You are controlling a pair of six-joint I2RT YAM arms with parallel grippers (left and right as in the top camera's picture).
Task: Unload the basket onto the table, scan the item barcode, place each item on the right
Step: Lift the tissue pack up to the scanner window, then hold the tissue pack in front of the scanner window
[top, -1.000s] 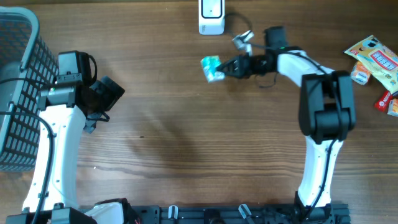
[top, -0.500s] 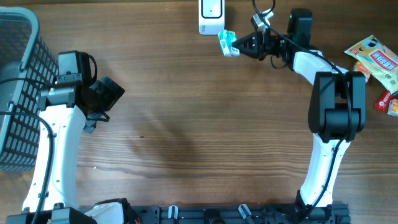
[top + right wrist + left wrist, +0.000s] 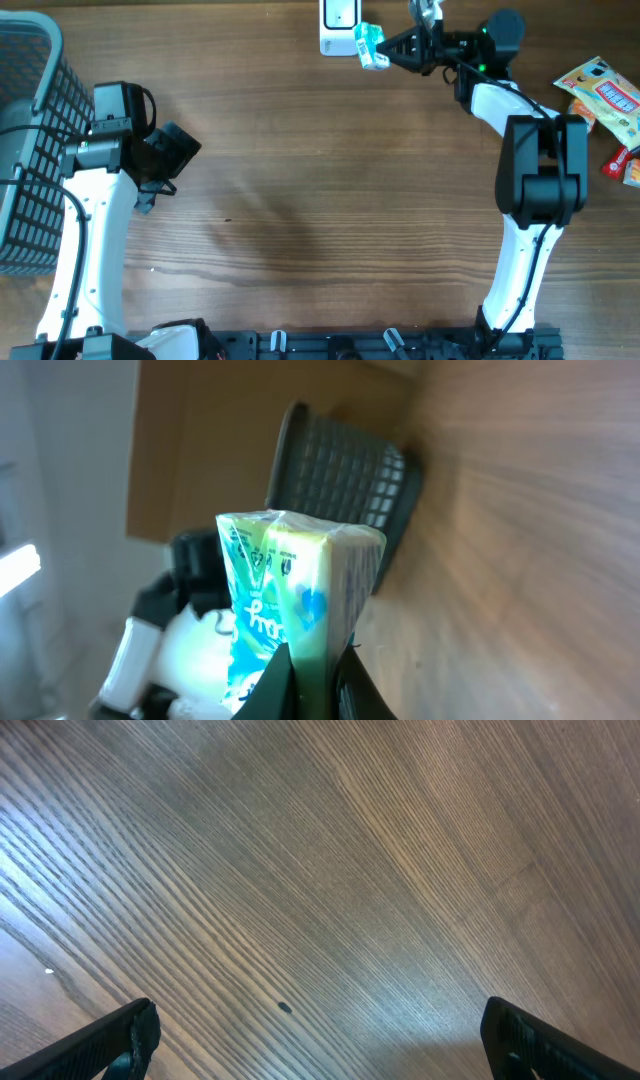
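The item, a green and teal wrapped packet (image 3: 371, 45), hangs at the table's far edge, right beside the white barcode scanner (image 3: 340, 25). My right gripper (image 3: 392, 47) is shut on the packet's right end. In the right wrist view the packet (image 3: 290, 590) stands upright, pinched by its edge in my right gripper (image 3: 315, 682). My left gripper (image 3: 172, 158) hovers over the left part of the table. It is open (image 3: 320, 1040), with only bare wood between the fingertips (image 3: 135, 1032).
A dark mesh basket (image 3: 30, 140) stands at the left edge, also seen behind the packet as the basket (image 3: 340, 480) in the right wrist view. Several colourful snack packets (image 3: 605, 100) lie at the far right.
My right arm has carried the packet from the upper middle of the table back and rightward, up beside the scanner. The left arm has not moved.
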